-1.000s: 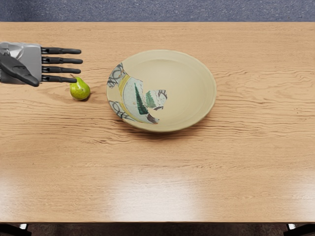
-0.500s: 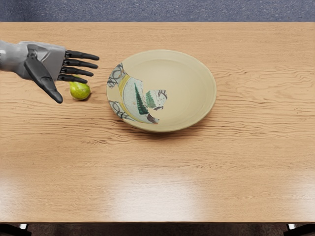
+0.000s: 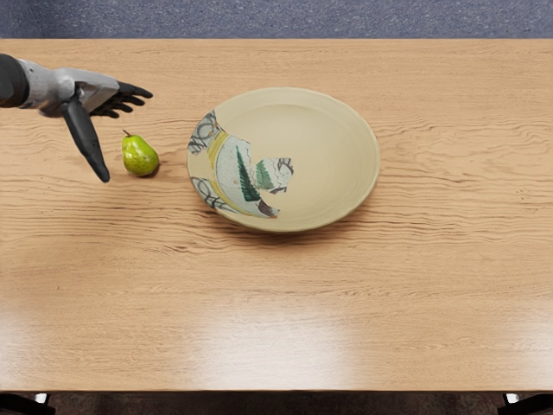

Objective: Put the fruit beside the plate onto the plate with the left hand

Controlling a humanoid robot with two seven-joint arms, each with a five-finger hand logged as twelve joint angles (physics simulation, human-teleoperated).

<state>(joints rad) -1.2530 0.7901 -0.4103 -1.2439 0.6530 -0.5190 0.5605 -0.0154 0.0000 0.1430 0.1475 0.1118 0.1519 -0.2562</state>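
A pale wooden bench (image 3: 346,303) fills the head view. The left hand (image 3: 93,97) hangs open and empty, up and to the left of the pear (image 3: 139,156), which sits on the wood just left of the plate (image 3: 321,138). I reckon the down-pointing thumb (image 3: 86,138) could clip the pear on the approach. Though not round, it could roll away before the hand closes.
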